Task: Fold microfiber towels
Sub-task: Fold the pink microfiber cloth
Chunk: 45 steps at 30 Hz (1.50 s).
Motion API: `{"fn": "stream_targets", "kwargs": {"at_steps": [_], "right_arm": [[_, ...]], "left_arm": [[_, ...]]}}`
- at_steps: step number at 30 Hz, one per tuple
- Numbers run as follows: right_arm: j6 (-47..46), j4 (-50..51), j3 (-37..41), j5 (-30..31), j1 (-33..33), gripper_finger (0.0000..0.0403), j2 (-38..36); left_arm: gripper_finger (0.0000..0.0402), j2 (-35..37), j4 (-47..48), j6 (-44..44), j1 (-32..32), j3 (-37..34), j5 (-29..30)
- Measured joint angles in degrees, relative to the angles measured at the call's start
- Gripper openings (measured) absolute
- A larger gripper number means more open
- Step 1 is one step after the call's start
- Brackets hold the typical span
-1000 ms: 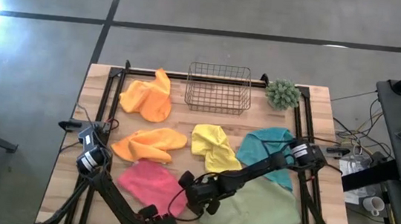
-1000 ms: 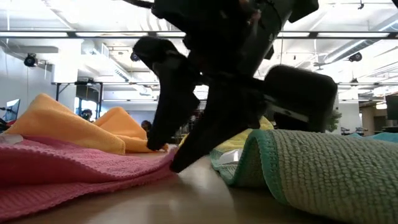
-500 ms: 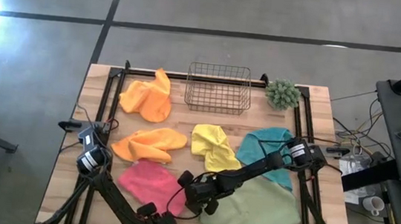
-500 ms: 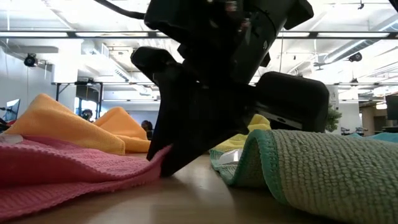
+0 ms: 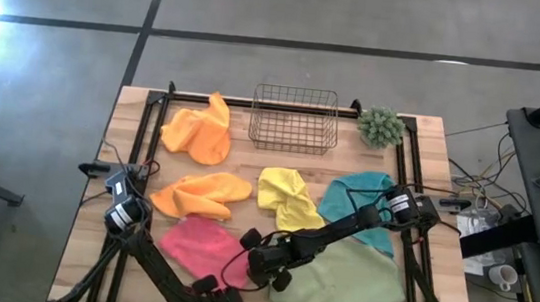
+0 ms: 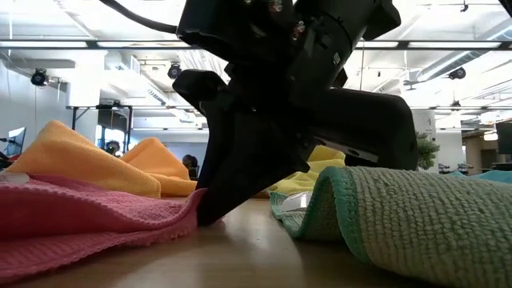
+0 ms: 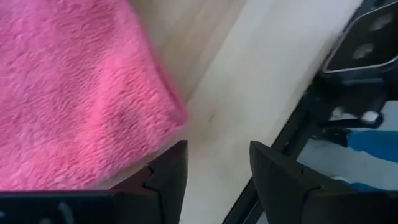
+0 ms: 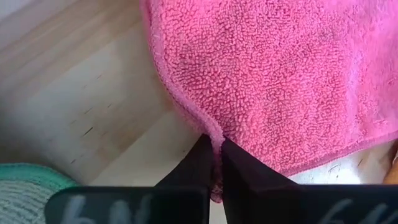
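Observation:
The pink towel (image 5: 200,245) lies spread on the table at the near left. My right gripper (image 8: 217,155) reaches in from the right and is shut on the towel's right edge; in the low view its fingertips (image 6: 210,210) meet the pink towel (image 6: 80,212) at the tabletop. My left gripper (image 7: 214,168) stands open at the table's near edge (image 5: 217,293), just off the pink towel's near corner (image 7: 177,118), with only bare wood between its fingers. The light green towel (image 5: 341,284) lies crumpled at the near right. My right gripper pinches the pink towel's hemmed right edge (image 8: 210,132) between its two fingertips, where the edge stands up in a small ridge. The fingers come slanting down from the table's right side. The rest of the towel lies slack on the table.
Two orange towels (image 5: 200,132) (image 5: 200,194), a yellow towel (image 5: 288,199) and a teal towel (image 5: 365,203) lie crumpled farther back. A wire basket (image 5: 294,118) and a small green plant (image 5: 381,127) stand at the far edge. Black frame rails (image 5: 405,155) run along the sides.
My right gripper has shut: its fingers, spread over the pink towel's right edge a second ago, have closed on that edge at the tabletop and pinched it up into a small ridge. The rest of the towel has stayed flat.

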<state>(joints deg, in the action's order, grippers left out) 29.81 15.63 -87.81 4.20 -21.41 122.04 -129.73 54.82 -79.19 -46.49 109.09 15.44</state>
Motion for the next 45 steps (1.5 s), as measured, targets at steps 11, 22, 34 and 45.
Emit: {"fn": "stream_targets", "kwargs": {"at_steps": [11,22,34,45], "right_arm": [[-0.9,0.5,0.0,0.0,0.0,0.0009,0.0],[-3.0,0.7,0.0,0.0,0.0,0.0009,0.0],[-4.4,1.0,0.0,-0.1,-0.1,0.0009,0.0],[-4.5,1.4,0.0,-0.1,-0.1,0.0009,0.0]], "left_arm": [[0.0158,0.0,-0.6,1.7,1.0,-0.7,-0.3],[0.0202,0.4,-0.8,1.4,3.8,-0.1,-13.7],[0.0164,1.3,2.4,2.1,3.8,0.9,-7.6],[0.0133,1.3,5.1,4.9,6.0,0.6,-5.4]]}}
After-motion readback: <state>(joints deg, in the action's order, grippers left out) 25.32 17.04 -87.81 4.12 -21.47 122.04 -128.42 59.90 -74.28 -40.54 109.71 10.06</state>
